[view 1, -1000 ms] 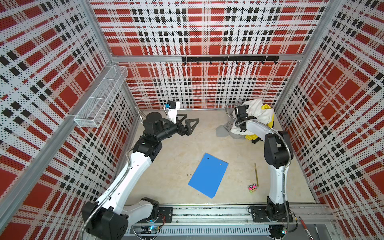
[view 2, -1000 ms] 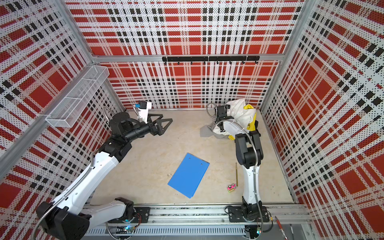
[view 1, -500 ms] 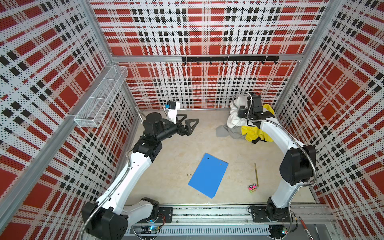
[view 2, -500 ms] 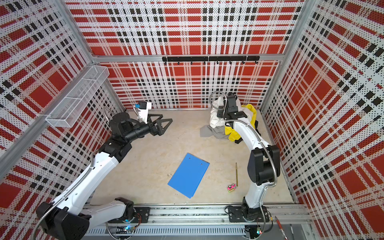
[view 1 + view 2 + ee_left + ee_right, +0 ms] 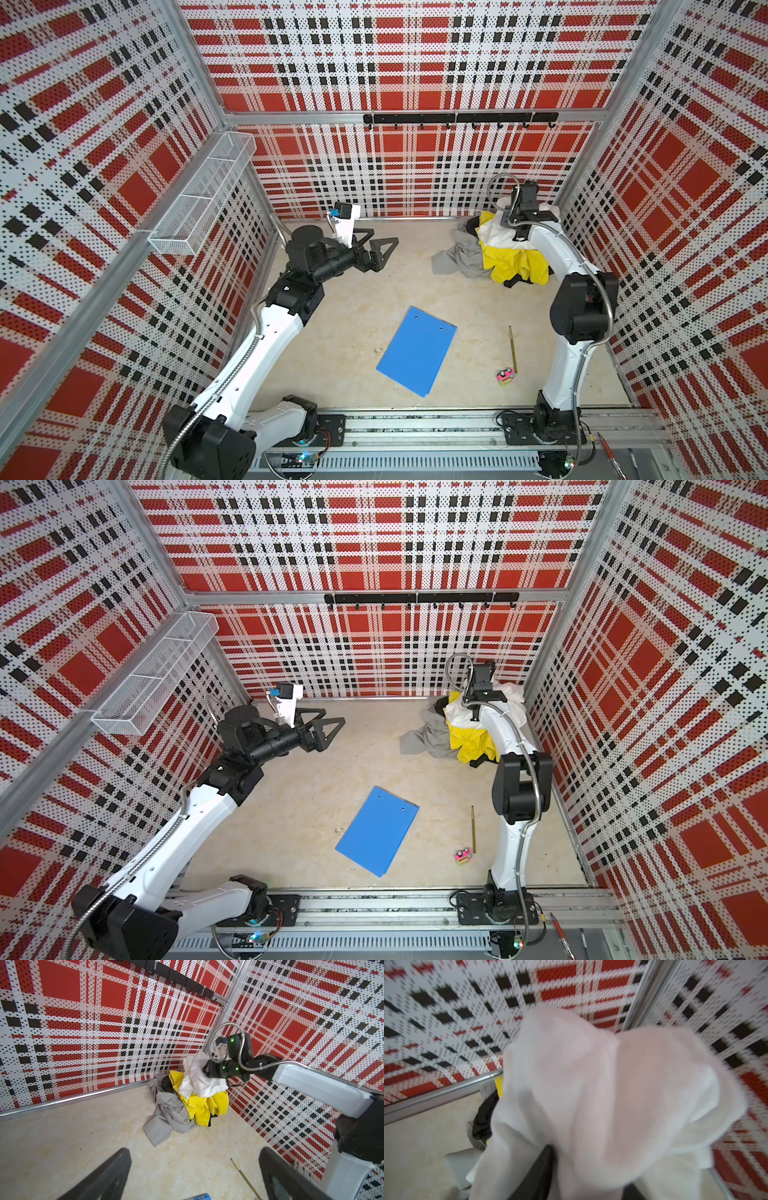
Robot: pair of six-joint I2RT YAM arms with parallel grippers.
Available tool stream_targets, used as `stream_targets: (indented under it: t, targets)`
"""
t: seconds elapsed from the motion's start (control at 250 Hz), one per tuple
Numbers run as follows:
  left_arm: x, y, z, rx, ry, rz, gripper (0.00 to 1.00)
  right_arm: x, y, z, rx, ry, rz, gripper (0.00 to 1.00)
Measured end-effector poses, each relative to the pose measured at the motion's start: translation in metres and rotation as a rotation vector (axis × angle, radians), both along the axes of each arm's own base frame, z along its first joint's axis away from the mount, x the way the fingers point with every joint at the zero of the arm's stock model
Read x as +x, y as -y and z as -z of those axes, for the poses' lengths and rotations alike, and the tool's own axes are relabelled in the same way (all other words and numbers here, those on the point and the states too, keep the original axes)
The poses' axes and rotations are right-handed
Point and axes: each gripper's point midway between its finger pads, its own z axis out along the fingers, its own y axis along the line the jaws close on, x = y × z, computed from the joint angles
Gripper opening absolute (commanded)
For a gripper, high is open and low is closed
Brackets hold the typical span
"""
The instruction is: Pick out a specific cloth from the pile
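Note:
The cloth (image 5: 457, 259) (image 5: 424, 739) is light grey and lies crumpled on the floor at the left foot of the pile; in the left wrist view the cloth (image 5: 170, 1118) spreads out from under a yellow cloth (image 5: 201, 1105). A white cloth (image 5: 494, 230) (image 5: 197, 1080) tops the pile. My right gripper (image 5: 587, 1178) (image 5: 207, 1070) is over the pile in the far right corner. Its jaws stand apart, with the white cloth (image 5: 602, 1095) billowing between and over them. My left gripper (image 5: 384, 241) (image 5: 195, 1151) hovers wide open and empty at the far left, well away from the cloth.
A black garment (image 5: 166, 1084) sits at the back of the pile. A blue clipboard (image 5: 417, 351), a thin pencil (image 5: 512, 349) and a small pink item (image 5: 505, 376) lie on the near floor. The left wall holds a wire basket (image 5: 203, 199); a hook rail (image 5: 459, 118) crosses the back wall.
My right arm has swung toward the back right corner, carrying the white cloth off the pile's left side, and its jaws have parted. More yellow cloth shows. The left arm has not moved.

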Motion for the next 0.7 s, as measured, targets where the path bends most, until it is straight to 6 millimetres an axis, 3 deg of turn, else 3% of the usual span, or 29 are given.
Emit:
stream_targets:
  t: [0.08,0.14,0.288,0.392,0.7]
  targets:
    - [0.000,0.000,0.000,0.000,0.000,0.001,0.99,-0.003,-0.018,0.040,0.000,-0.070,-0.026,0.92]
    - [0.000,0.001,0.000,0.000,0.000,0.002,0.99,-0.009,-0.034,0.053,-0.017,-0.097,-0.059,1.00]
    - [0.000,0.001,0.000,0.000,0.000,0.003,0.99,-0.023,-0.076,0.058,-0.036,-0.092,-0.129,1.00]
    - [0.000,0.001,0.000,0.000,0.000,0.003,0.99,-0.029,-0.092,0.062,-0.038,-0.106,-0.164,1.00]
    - [0.000,0.001,0.001,-0.001,-0.003,0.004,0.99,-0.028,-0.100,0.095,-0.062,-0.218,-0.217,1.00]
